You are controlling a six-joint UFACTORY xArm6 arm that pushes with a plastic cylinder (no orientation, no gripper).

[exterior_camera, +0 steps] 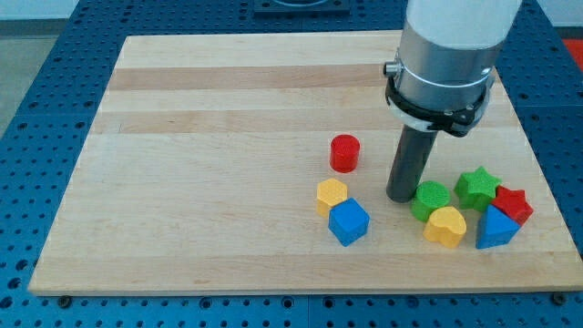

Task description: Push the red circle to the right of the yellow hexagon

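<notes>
We see our rod coming down from the view's top right, and my tip (402,197) rests on the desk (200,137), a wooden board. We carry no jawed end effector, only this plain rod, so it neither opens nor closes and it grips nothing.

The red circle (344,153) stands to the view's upper left of my tip, apart from it, with bare wood between. The yellow hexagon (332,194) lies just below the red circle, toward the view's bottom, and touches the blue cube (348,221) at its lower right. My tip sits to the view's right of the hexagon.

Just right of my tip we find a cluster: a green circle (430,199) almost against the rod, a yellow heart (444,226) below it, a green star (477,187), a red star (513,202) and a blue triangle (495,228) at the far right.
</notes>
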